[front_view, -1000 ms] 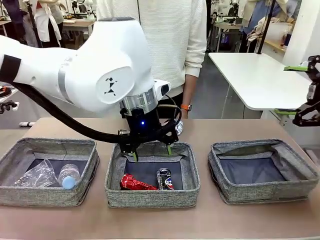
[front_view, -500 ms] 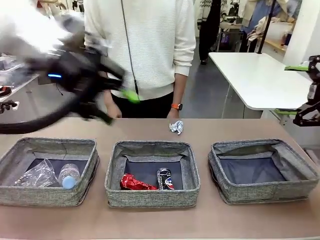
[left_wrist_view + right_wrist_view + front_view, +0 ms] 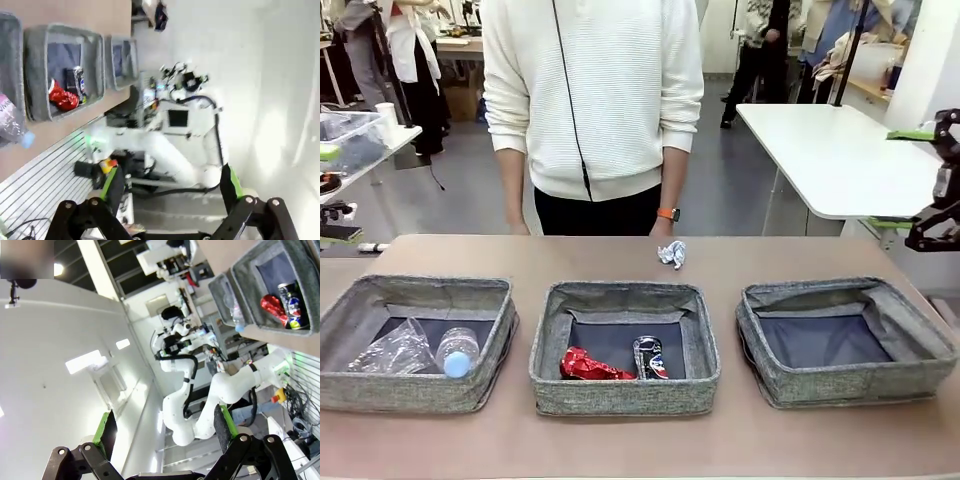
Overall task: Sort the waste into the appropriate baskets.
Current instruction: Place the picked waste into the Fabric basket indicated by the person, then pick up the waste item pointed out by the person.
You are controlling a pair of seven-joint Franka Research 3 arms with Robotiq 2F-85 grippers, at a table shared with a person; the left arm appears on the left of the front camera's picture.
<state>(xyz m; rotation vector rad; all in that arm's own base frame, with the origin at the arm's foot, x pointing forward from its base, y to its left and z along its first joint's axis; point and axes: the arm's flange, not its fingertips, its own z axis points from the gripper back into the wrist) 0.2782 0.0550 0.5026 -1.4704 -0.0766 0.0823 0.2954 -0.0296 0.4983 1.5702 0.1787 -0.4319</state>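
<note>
- Crumpled white paper wad (image 3: 672, 254) lies on the desk (image 3: 620, 440), just behind the middle basket (image 3: 624, 346).
- Left pincer (image 3: 170, 187) gapes wide, empty.
- Right pincer (image 3: 165, 427) likewise wide, empty.

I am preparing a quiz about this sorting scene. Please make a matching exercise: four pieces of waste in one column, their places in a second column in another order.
Things:
1. plastic bottle
2. red can
3. paper wad
4. plastic bag

Places:
A. on the bare table, behind the middle basket
B. middle basket
C. left basket, by its left wall
D. left basket, right of the bag

Pairs: 1-D, 2-B, 3-A, 4-C
</note>
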